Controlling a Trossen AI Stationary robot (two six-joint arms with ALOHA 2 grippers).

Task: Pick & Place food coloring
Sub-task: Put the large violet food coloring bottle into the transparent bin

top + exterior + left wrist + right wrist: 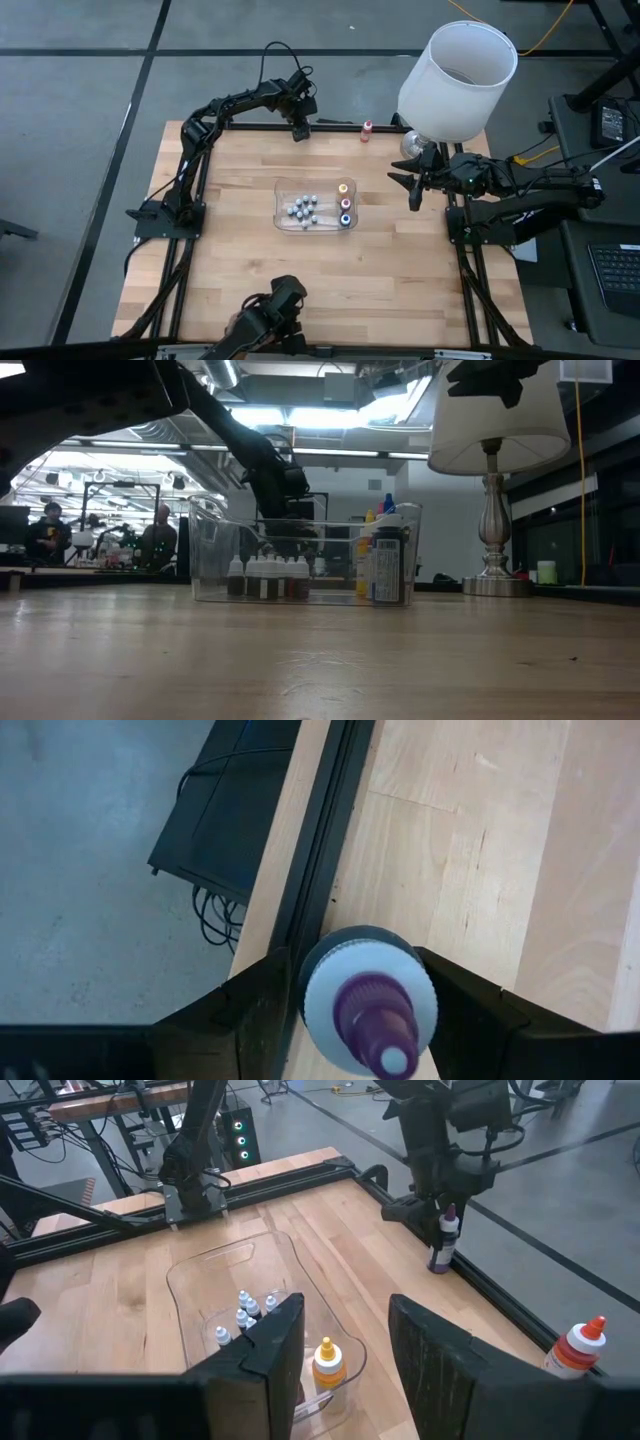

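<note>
A purple food coloring bottle (441, 1245) with a white cap and purple tip stands nearly upright at the table's far edge. My left gripper (445, 1215) is part open around it. A clear container (282, 188) at the table's middle holds yellow (344, 187), pink (346, 203) and blue (346, 219) food coloring bottles, upright. A red-tipped bottle (367, 130) stands on its base by the far edge. My right gripper (415, 190) hangs open above the table's right side, with nothing between its fingers. My left gripper has the purple bottle's upper part, at its white cap (330, 982), between its two fingers, one on each side. The fingers come from above, slanting down. The bottle's base (438, 1266) is by the black far rail; whether it rests on the table I cannot tell.
Several small pale-capped bottles (303, 208) stand in the container's left part. A lamp with a white shade (458, 75) stands at the far right corner, close to my right arm. Black frame rails (330, 125) edge the table. Bare wood lies near and left of the container.
</note>
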